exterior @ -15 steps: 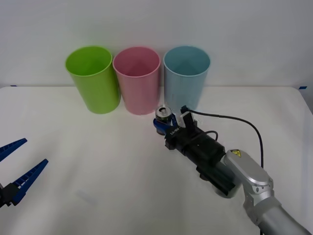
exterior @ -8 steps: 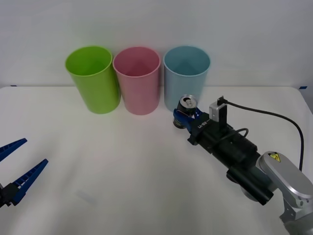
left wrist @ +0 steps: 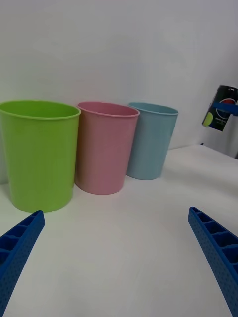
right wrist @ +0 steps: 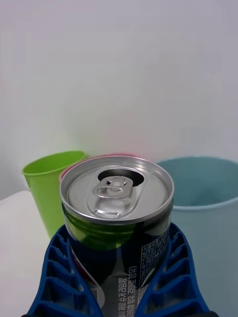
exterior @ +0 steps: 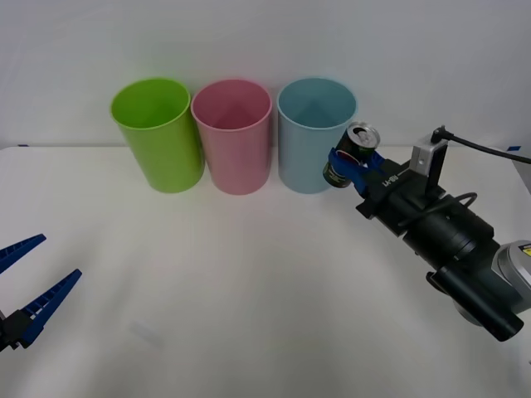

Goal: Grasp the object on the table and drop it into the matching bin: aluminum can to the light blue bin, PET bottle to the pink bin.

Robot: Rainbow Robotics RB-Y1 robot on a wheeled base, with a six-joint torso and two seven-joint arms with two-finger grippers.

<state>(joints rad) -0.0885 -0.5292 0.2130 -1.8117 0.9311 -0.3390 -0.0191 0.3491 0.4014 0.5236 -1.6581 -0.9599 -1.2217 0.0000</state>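
My right gripper is shut on the aluminum can, a small dark can with a silver pull-tab top and colourful label. It hangs in the air, tilted, beside the right side of the light blue bin near its rim. The blue fingers clamp both sides of the can. The pink bin stands left of the light blue one. My left gripper waits open over the white table at the front left. In the left wrist view the can floats right of the light blue bin.
A lime green bin stands leftmost in the row of three along the table's far edge. A black cable runs from the right wrist.
My right gripper has carried the can up and to the right, from the table in front of the bins to beside the light blue bin's rim. The left arm stayed still.
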